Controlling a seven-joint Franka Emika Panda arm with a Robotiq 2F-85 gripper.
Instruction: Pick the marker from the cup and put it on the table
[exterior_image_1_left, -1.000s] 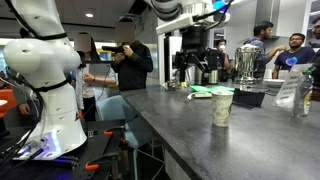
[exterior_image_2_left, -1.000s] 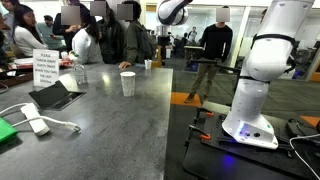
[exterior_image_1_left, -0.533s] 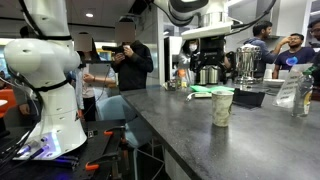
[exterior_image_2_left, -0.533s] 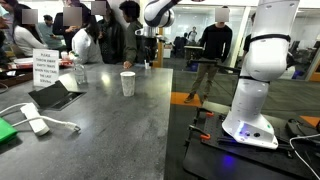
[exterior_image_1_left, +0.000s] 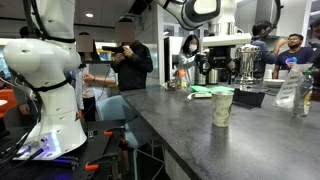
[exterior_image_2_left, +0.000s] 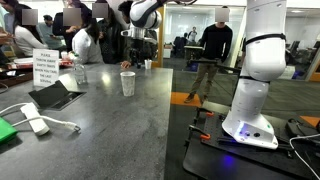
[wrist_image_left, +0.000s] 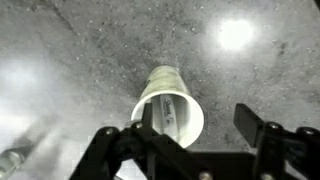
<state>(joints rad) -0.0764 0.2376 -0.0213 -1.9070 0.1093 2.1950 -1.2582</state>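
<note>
The cup (exterior_image_1_left: 222, 107) stands upright on the dark grey table (exterior_image_1_left: 185, 140); it also shows in an exterior view (exterior_image_2_left: 127, 83). In the wrist view I look down into the cup (wrist_image_left: 178, 95), and the marker (wrist_image_left: 163, 110) leans inside it, with its whitish printed band showing. My gripper (wrist_image_left: 197, 128) is open and empty, well above the cup. Its left finger lies over the cup's rim in the picture and its right finger is off to the side. In both exterior views the gripper (exterior_image_1_left: 223, 58) (exterior_image_2_left: 136, 52) hangs high over the cup.
A clear bottle (exterior_image_1_left: 302, 95), a black tray (exterior_image_1_left: 250, 97) and green items (exterior_image_1_left: 200, 92) lie behind the cup. A sign (exterior_image_2_left: 45, 68), a power strip (exterior_image_2_left: 57, 95) and a white cable (exterior_image_2_left: 35, 125) sit further along the table. People stand around the counter.
My arm has swung across over the table, bringing the gripper from off to the side to above the cup. The cup and marker have not moved.
</note>
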